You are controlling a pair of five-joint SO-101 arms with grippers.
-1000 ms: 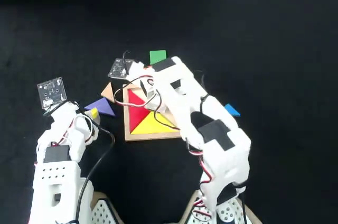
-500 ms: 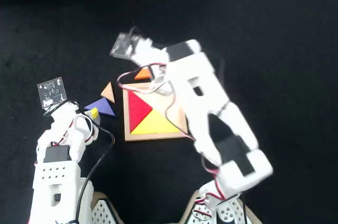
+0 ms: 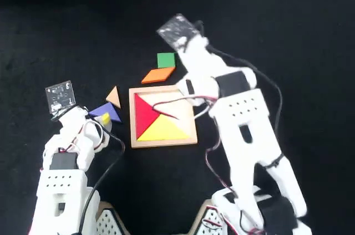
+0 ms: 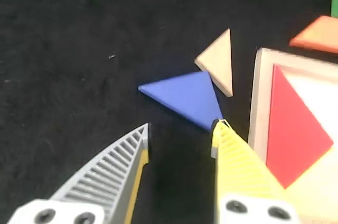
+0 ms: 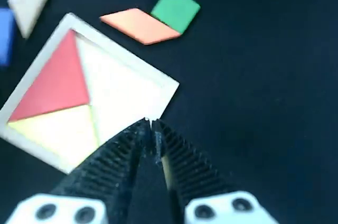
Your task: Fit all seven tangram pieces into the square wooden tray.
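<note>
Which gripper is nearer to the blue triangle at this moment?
Left. The left gripper is open right beside the blue triangle; the right gripper is shut at the opposite side of the wooden tray, farther off.

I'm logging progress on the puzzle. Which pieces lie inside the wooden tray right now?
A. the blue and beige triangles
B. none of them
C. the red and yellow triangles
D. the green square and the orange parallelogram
C: the red triangle and the yellow triangle lie inside the wooden tray, while the green square, orange parallelogram, blue triangle and beige triangle lie outside it.
</note>
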